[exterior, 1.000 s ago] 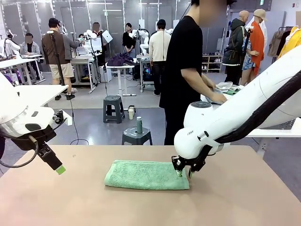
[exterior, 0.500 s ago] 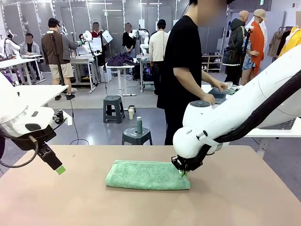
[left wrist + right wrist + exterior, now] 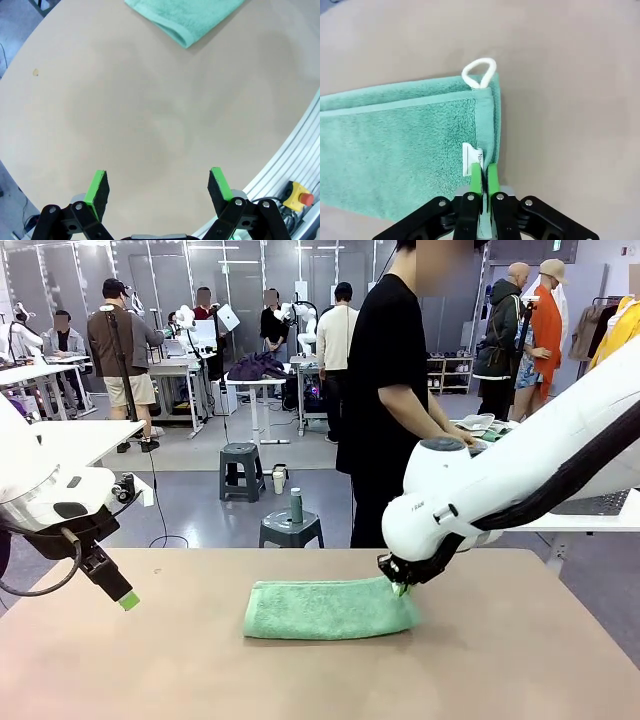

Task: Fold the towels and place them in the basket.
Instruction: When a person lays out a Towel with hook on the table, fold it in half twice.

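A mint-green towel [image 3: 330, 608] lies folded into a long strip in the middle of the table. My right gripper [image 3: 400, 587] is shut on the towel's right end, which is raised a little off the table. The right wrist view shows the green pads [image 3: 491, 181] pinching the towel [image 3: 395, 140] hem beside its white label [image 3: 471, 159], with a white corner loop [image 3: 480, 72] beyond. Over the table's left side my left gripper [image 3: 125, 598] hangs open and holds nothing. Its wrist view has the left gripper [image 3: 160, 187] above bare table, the towel [image 3: 190, 15] far off. A dark grey meshed strip [image 3: 592, 504] behind my right arm may be the basket; I cannot tell.
A person in black [image 3: 385, 390] stands at the far edge, hands on a white side table [image 3: 560, 523] to the right. Two stools [image 3: 290, 528] stand behind the table. A yellow and red stop button [image 3: 298, 196] sits off the table's edge near my left arm.
My right gripper has shut on the towel's right end, then moved right and slightly up. The towel has slid to the right with it. The left arm has not moved.
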